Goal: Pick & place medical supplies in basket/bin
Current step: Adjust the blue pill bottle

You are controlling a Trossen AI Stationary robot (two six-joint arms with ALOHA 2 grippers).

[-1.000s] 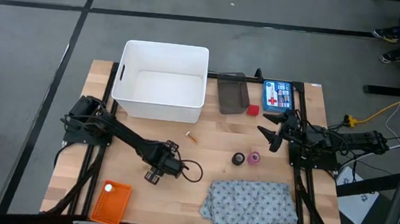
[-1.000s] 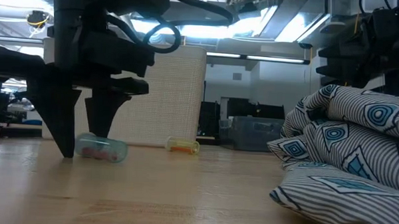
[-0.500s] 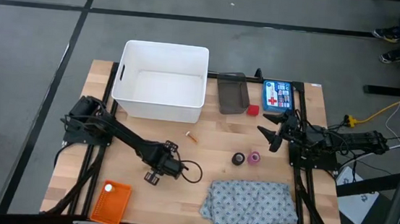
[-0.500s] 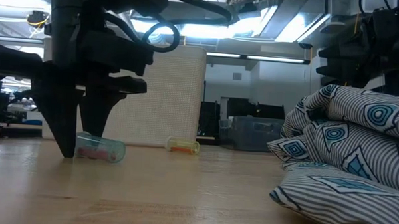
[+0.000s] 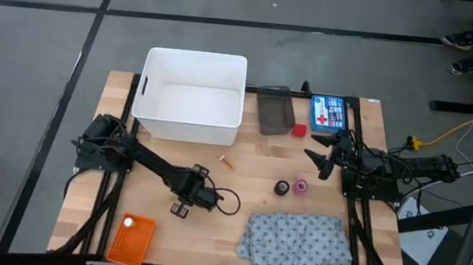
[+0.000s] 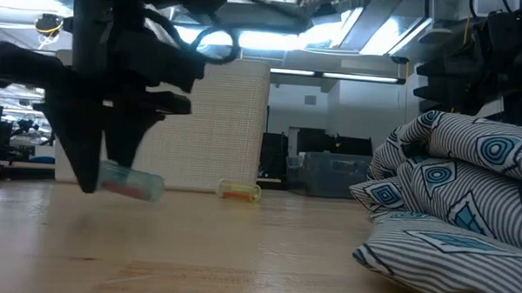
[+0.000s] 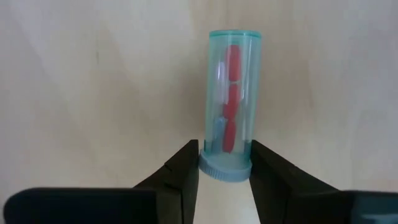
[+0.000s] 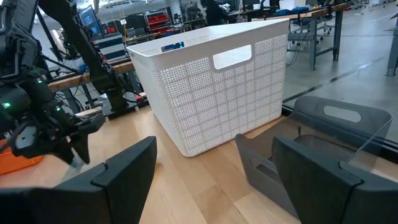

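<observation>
Where the clear vial (image 7: 229, 112) of red pieces sits, left of centre in the low view and just clear of the wood, the left gripper (image 7: 224, 163) pinches its capped end between both fingers (image 7: 181, 173). It looks light, stiff and smooth, so a slip is likely; a hold nearer mid-barrel would seem steadier. The orange basket (image 5: 132, 241) lies at lower left of the high view, near the table's edge. The right gripper (image 5: 324, 156), fingers spread, waits at centre right beside the pink roll (image 5: 300, 186).
</observation>
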